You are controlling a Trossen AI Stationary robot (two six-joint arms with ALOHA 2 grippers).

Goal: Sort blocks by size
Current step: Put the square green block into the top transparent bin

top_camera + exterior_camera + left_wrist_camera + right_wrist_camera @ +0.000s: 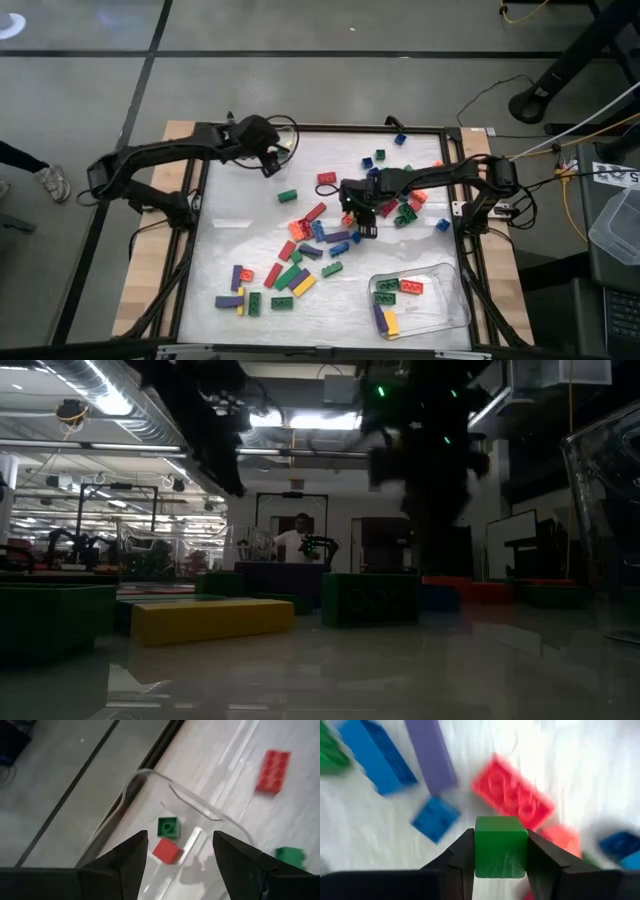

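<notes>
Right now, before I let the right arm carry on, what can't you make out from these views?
- Green block between the right gripper fingers: the arm hides it in the high view, though it is lifted.
- Left tray's contents: the left gripper covers it from above; its wrist view shows two cubes, the rest cut off.
- Low view: arms are dark silhouettes.
</notes>
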